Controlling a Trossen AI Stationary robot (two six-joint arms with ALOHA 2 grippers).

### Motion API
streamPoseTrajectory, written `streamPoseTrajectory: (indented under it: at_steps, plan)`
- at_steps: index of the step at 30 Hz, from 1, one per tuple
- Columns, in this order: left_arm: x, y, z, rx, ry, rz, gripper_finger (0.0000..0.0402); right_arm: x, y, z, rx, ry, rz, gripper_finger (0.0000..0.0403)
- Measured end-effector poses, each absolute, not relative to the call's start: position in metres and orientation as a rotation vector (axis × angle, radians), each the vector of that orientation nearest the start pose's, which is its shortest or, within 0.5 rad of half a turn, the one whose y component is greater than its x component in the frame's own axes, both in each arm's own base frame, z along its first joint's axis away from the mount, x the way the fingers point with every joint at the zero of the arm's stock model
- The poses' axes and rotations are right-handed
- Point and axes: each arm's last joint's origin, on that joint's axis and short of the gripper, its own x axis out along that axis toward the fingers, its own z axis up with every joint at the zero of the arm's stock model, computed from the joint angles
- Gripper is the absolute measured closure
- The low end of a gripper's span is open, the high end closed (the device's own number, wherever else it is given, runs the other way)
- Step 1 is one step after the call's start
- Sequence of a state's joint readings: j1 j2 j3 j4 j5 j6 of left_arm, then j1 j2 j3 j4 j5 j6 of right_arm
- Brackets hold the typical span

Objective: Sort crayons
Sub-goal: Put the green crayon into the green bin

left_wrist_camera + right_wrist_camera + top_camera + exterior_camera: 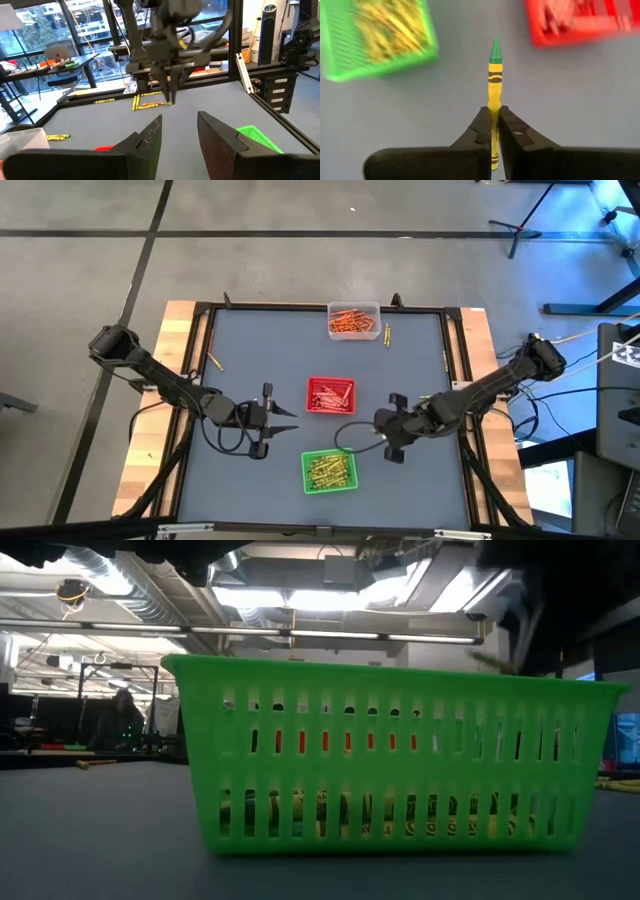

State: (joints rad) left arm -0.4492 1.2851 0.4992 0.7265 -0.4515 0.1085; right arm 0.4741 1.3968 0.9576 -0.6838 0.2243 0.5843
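Observation:
My right gripper (494, 112) hangs above the table between the green tray (330, 470) and the red tray (330, 395), shut on a yellow-green crayon (494, 75) with a green tip. The green tray holds yellow-green crayons, the red tray red ones, and the clear tray (353, 320) at the far edge orange ones. My left gripper (180, 120) stands level and open, left of the red tray, with nothing between its fingers. In the high view the right gripper (383, 427) is right of the trays. My right gripper pinches the crayon's wrapped shaft (494, 117), toward its blunt rear end, between its two fingers. The crayon lies across the fingers, and its green tip (495, 50) sticks out well to one side. The fingers slant down from above, and the crayon is lifted clear of the table.
Loose crayons lie beside the clear tray (388, 334), near the right frame (443, 360) and at the far left (215, 363). A dark frame (205, 380) borders the grey mat. In the low view the green tray (390, 755) stands close in front.

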Motion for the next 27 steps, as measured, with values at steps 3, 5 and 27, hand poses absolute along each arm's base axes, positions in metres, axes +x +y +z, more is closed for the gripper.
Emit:
streamPoseTrajectory:
  at_steps: [3, 5, 27]
  plan:
    - [0.235, -0.099, 0.22, 0.137, 0.054, 0.001, 0.0292, 0.245, 0.124, 0.236, 0.116, 0.959, -0.005, 0.0393]
    - [0.235, -0.099, 0.22, 0.136, 0.053, 0.001, 0.0292, 0.25, 0.13, 0.24, 0.094, 0.887, 0.051, 0.0391]
    - [0.235, -0.099, 0.221, 0.135, 0.044, 0.001, 0.0292, 0.31, 0.173, 0.19, -0.045, 0.617, 0.293, 0.0389]
